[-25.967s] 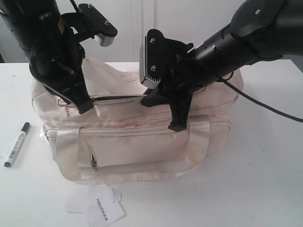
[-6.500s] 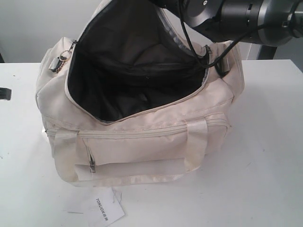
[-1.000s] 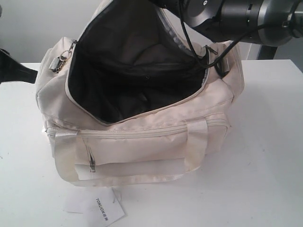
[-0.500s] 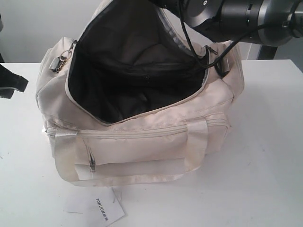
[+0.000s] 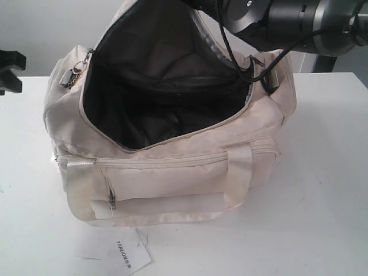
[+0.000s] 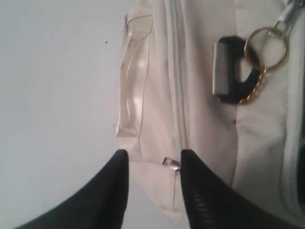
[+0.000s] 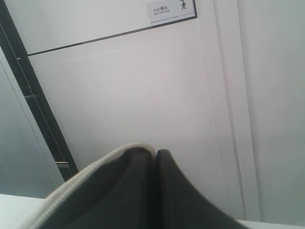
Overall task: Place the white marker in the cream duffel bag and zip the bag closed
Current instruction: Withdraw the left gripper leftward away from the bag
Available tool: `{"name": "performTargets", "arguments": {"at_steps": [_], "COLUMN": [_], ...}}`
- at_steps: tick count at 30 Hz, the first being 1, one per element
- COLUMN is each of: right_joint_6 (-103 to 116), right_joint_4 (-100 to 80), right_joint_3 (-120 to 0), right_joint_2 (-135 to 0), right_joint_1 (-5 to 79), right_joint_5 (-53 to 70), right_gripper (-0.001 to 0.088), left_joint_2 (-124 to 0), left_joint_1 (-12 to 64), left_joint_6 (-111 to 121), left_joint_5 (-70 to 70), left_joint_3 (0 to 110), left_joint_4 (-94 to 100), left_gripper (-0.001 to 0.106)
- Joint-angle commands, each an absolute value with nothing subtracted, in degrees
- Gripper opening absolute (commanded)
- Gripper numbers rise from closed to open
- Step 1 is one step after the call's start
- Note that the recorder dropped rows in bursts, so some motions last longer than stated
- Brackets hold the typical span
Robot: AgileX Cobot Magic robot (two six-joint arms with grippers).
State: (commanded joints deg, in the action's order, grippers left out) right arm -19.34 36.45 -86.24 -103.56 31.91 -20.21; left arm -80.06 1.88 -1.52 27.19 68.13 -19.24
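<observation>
The cream duffel bag (image 5: 172, 172) stands on the white table with its top flap (image 5: 155, 40) lifted, showing the dark lining. My right arm (image 5: 287, 23) comes in from the upper right; its gripper (image 7: 155, 152) is shut on the flap's zip edge (image 7: 86, 176) and holds it up. My left gripper (image 5: 8, 69) is at the far left edge, apart from the bag. In the left wrist view my left gripper (image 6: 153, 155) is open with nothing between its fingers, facing the bag's end (image 6: 200, 119). The white marker is out of view.
A white paper tag (image 5: 123, 253) with printed text lies on the table in front of the bag. A black strap ring (image 6: 224, 71) with a gold key ring hangs at the bag's left end. A small zip pull (image 6: 170, 163) shows beside my left fingers.
My left gripper has drawn back to the left, away from the bag's end, and has risen a little. The right arm has risen and lifted the flap open; the bag has not moved.
</observation>
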Motion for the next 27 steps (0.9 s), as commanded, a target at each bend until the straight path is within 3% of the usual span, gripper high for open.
{"name": "performTargets", "arguments": {"at_steps": [27], "right_joint_6": [-19.3], "right_joint_4": [36.3], "right_joint_3": [-86.2], "right_joint_2": [-103.6], "right_joint_1": [31.9], "right_joint_5": [-20.2], "right_gripper": [0.0000], "left_joint_2": [-104.7], "left_joint_1": [1.9], "left_joint_6": [-1.5], "left_joint_5": [28.1], "left_joint_3": [92.8], "left_joint_4": [-22.9], "left_gripper": [0.054]}}
